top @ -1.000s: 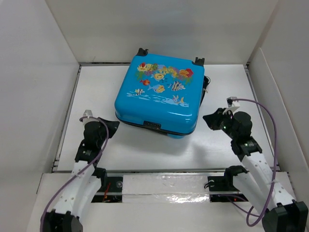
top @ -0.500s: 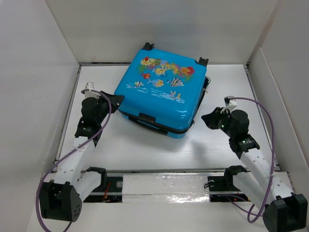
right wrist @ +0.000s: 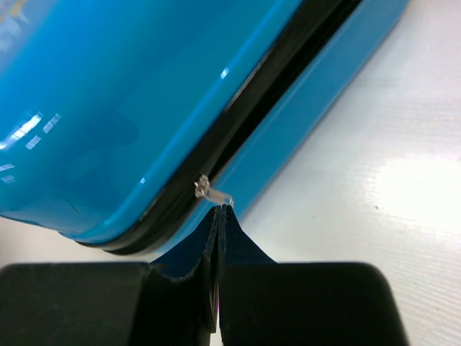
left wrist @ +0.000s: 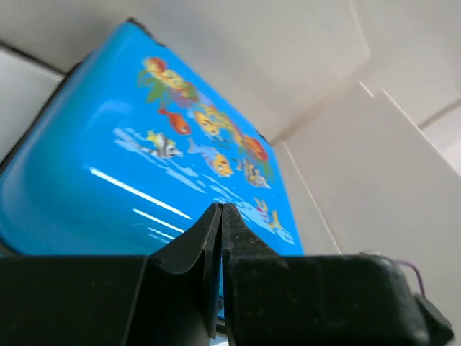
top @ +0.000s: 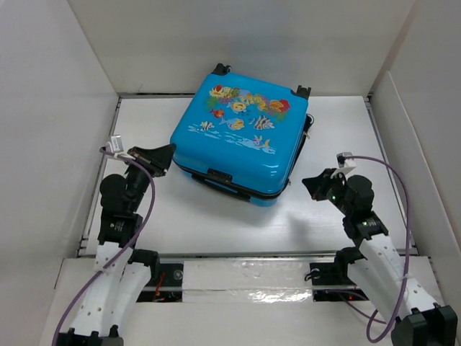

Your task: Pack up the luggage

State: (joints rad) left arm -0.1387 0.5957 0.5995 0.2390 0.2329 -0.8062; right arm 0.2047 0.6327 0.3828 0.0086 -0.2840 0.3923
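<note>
Centrally, blue luggage [top: 234, 144] with cartoon fish and coral print [top: 245, 108]

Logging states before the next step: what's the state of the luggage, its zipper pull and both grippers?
luggage: closed, lying flat, fish print up.
zipper pull: on the side seam, just past the right gripper's tips.
left gripper: shut, empty, beside the luggage.
right gripper: shut, nothing visibly held.

A white surface [top: 216, 231] stands boxed in by a plain left wall [top: 43, 144], far wall [top: 238, 43] and right wall [top: 428, 158]; a taped strip [top: 248, 277] gleams along the near edge.
</note>
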